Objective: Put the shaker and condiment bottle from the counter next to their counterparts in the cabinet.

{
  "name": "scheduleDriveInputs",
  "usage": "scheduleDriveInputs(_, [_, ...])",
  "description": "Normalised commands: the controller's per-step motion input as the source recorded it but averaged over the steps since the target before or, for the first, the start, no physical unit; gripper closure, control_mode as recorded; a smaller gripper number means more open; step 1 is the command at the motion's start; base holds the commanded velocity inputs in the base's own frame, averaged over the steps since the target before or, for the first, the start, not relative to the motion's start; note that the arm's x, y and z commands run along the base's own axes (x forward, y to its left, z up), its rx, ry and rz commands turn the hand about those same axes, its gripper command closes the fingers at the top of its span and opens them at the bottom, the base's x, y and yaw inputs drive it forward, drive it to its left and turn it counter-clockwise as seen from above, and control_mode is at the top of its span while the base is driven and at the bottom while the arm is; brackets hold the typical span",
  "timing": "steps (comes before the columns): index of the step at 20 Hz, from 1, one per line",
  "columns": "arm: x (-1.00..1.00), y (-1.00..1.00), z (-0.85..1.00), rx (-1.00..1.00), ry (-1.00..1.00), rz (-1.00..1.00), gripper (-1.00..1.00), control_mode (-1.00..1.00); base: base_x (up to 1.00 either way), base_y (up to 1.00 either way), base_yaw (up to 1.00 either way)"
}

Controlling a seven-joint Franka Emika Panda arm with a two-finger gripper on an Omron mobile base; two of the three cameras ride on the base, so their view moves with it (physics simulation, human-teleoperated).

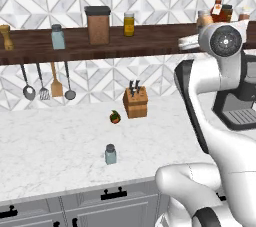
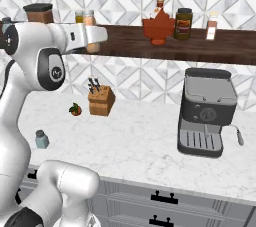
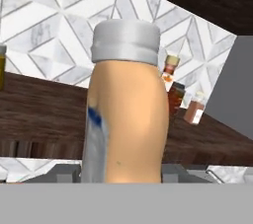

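Condiment bottle (image 3: 127,109), peach-orange with a pale cap, stood upright between the fingers of the gripper (image 2: 91,47), whose jaws were closed on its body, held up at the level of the dark wooden shelf (image 1: 110,46). Beyond it on that shelf stood the red and dark-capped sauce bottles (image 3: 174,92). Well below, the loose shaker (image 1: 110,154) sat on the marble counter (image 1: 55,146), with its twin shaker (image 1: 58,37) on the shelf.

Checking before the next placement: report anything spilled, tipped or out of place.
Nothing spilled or tipped. The shaker stands upright, alone on the counter, not yet on the cabinet. The gripper holds the condiment bottle upright at shelf height.
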Motion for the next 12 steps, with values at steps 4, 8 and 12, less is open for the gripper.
scheduleDriveInputs(4, [0.18,0.00,0.00,-0.03,-0.12,-0.15,1.00,-1.00,0.00,0.00,0.00])
scheduleDriveInputs(8, [0.26,0.00,0.04,0.02,0.01,-0.17,1.00,-1.00,0.00,0.00,0.00])
scheduleDriveInputs(12, [0.30,0.04,0.46,0.01,0.04,-0.06,1.00,-1.00,0.00,0.00,0.00])
